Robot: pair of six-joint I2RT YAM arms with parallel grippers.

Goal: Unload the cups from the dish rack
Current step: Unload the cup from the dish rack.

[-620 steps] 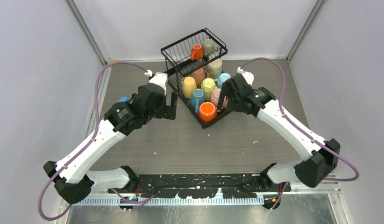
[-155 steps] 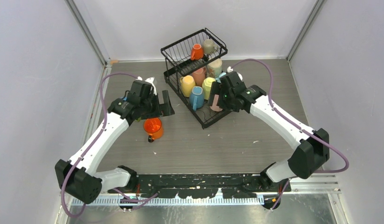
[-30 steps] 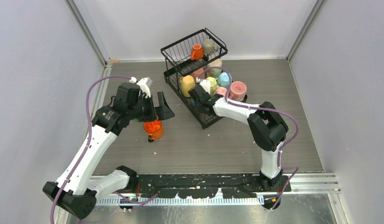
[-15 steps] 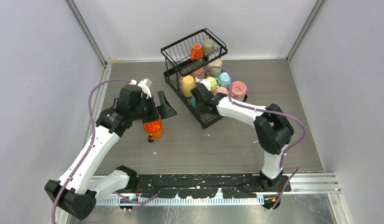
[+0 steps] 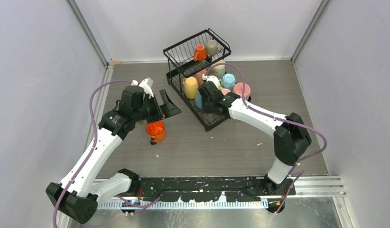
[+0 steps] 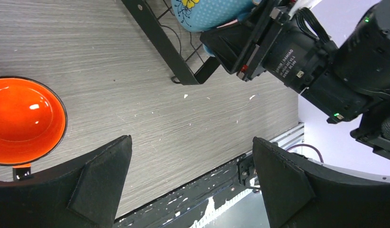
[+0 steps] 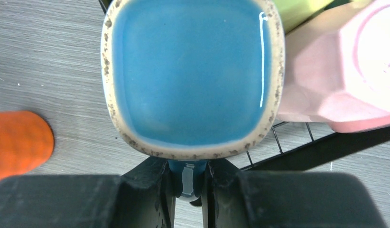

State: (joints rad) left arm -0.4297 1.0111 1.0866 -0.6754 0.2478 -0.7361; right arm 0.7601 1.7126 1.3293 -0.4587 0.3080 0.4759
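Note:
The black wire dish rack (image 5: 176, 51) stands at the back centre, with orange (image 5: 199, 52) and grey (image 5: 212, 46) cups in its upper basket. Yellow (image 5: 190, 87) and light blue (image 5: 227, 80) cups sit in the lower tray. My right gripper (image 5: 205, 99) (image 7: 188, 179) is shut on the handle of a blue cup (image 7: 190, 71) (image 5: 198, 101) over the tray's front. A pink cup (image 5: 241, 89) (image 7: 345, 85) sits just to its right. An orange cup (image 5: 155, 129) (image 6: 22, 121) stands upright on the table. My left gripper (image 5: 163, 108) (image 6: 193, 183) hangs open above and beside it, holding nothing.
The rack's front corner (image 6: 160, 42) lies close to my left gripper, with my right wrist (image 6: 297, 57) right behind it. Grey walls close in the table on three sides. The black base rail (image 5: 202, 187) runs along the near edge.
My right arm's elbow has swung out to the right while its gripper has closed on the blue cup's handle. My left gripper has drifted slightly toward the rack.

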